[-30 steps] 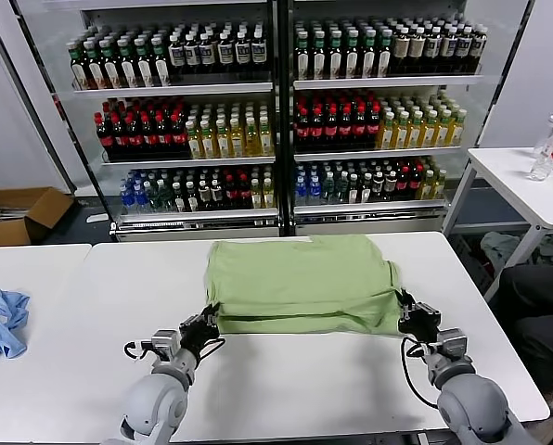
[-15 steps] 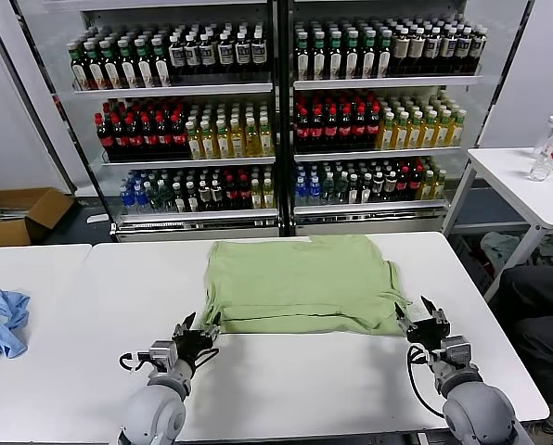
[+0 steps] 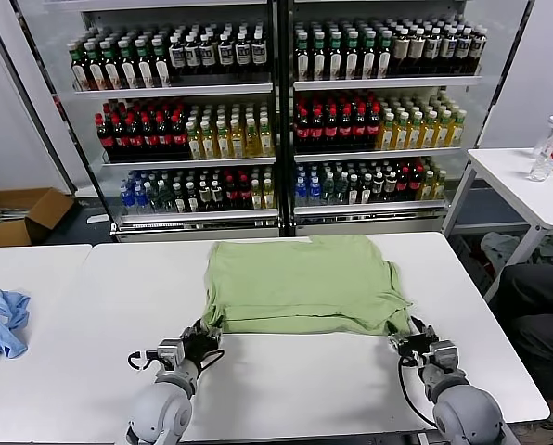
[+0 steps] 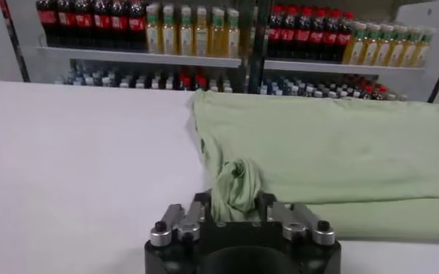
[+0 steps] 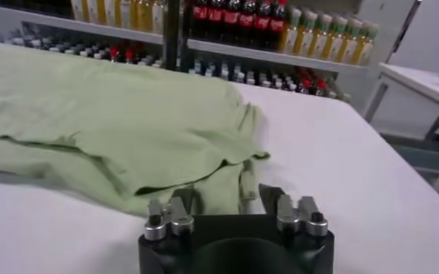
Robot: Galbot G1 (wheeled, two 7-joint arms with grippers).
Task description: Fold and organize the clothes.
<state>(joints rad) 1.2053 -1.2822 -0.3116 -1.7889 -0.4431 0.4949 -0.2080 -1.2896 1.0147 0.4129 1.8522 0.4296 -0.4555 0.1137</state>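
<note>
Two grippers, our left point(image 3: 202, 337) and right point(image 3: 408, 341), close on the near corners of the green polo shirt point(image 3: 302, 283), which lies folded on the white table point(image 3: 295, 380), its long axis spanning between us.

Glass-fronted drinks coolers point(image 3: 276, 120) stand behind white tables point(image 3: 72, 306).

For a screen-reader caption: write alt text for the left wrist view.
The left end effector pinches a bunched corner of the light green shirt, which lies folded on a white table. Shelves of bottled drinks stand behind.
</note>
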